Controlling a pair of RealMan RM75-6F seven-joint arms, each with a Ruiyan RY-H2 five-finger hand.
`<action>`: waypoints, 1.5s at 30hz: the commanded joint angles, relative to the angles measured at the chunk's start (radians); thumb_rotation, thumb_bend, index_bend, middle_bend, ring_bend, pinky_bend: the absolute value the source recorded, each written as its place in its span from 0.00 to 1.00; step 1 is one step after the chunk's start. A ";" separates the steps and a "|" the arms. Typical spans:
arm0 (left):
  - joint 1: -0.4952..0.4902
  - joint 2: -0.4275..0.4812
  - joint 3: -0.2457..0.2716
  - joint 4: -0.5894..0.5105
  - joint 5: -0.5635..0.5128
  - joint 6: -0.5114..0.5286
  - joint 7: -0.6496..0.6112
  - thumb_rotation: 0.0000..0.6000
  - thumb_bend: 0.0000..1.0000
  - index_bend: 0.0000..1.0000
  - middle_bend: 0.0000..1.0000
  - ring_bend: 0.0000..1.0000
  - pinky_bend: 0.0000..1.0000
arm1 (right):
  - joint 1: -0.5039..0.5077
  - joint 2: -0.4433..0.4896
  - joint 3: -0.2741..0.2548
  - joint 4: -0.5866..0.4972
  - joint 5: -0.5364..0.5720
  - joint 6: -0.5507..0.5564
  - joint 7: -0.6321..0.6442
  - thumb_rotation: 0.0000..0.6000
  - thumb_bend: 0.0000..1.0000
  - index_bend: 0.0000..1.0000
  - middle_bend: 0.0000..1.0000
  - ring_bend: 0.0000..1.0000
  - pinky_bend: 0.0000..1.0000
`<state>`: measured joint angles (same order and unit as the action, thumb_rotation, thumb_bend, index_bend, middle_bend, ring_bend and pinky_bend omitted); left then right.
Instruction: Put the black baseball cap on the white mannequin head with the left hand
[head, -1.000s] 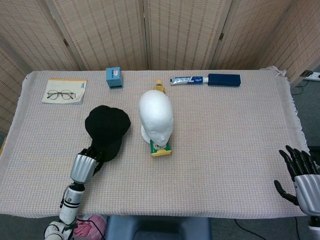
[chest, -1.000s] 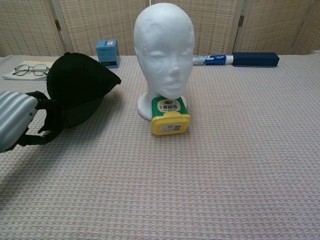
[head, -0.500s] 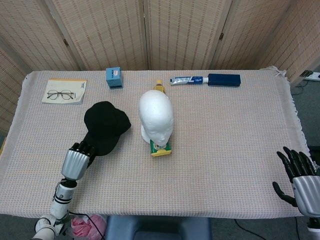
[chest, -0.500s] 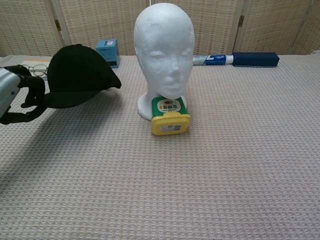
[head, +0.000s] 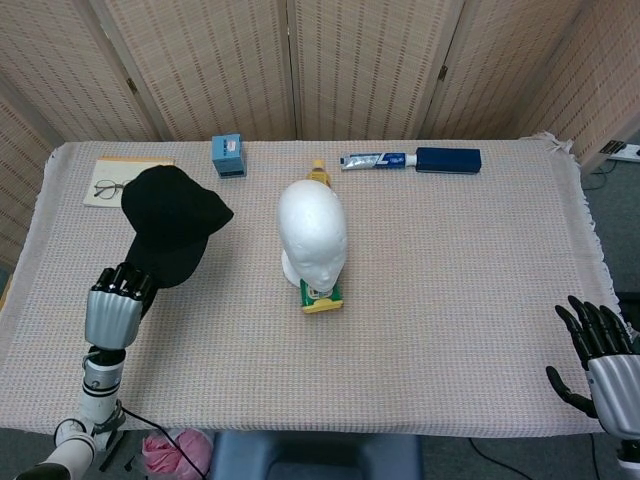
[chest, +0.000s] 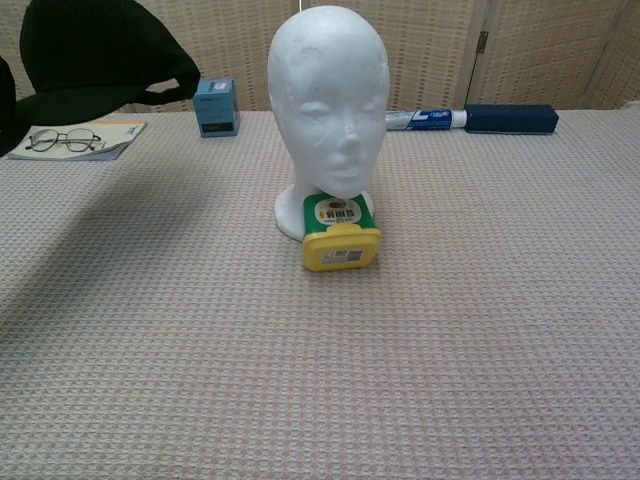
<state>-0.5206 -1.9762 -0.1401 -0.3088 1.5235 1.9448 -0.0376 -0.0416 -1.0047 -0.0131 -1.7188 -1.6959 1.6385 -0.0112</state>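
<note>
The left hand (head: 113, 312) grips the brim end of the black fabric baseball cap (head: 170, 222), holding it in the air, clear of the table; its crown points toward one o'clock from the hand. The white foam mannequin head (head: 313, 232) stands upright at the cap's three o'clock, well apart. The right hand (head: 600, 348) is far off, fingers spread and empty. Labels on the small yellow-and-green tub (chest: 340, 232) are too small to read.
</note>
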 joint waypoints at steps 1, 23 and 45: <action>-0.018 0.055 -0.023 -0.066 -0.009 0.030 0.041 1.00 0.41 0.71 0.79 0.53 0.72 | 0.002 -0.001 -0.001 0.000 0.000 -0.005 -0.003 1.00 0.28 0.00 0.00 0.00 0.00; -0.175 0.463 -0.074 -0.795 0.118 -0.124 0.545 1.00 0.41 0.70 0.79 0.53 0.72 | 0.003 -0.002 -0.001 0.001 -0.007 -0.002 -0.004 1.00 0.28 0.00 0.00 0.00 0.00; -0.299 0.395 -0.131 -1.094 0.180 -0.330 0.889 1.00 0.41 0.70 0.79 0.53 0.72 | -0.011 0.047 -0.008 0.032 -0.035 0.051 0.148 1.00 0.28 0.00 0.00 0.00 0.00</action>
<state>-0.8111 -1.5628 -0.2716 -1.3842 1.6968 1.6307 0.8274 -0.0515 -0.9627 -0.0201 -1.6912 -1.7278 1.6850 0.1247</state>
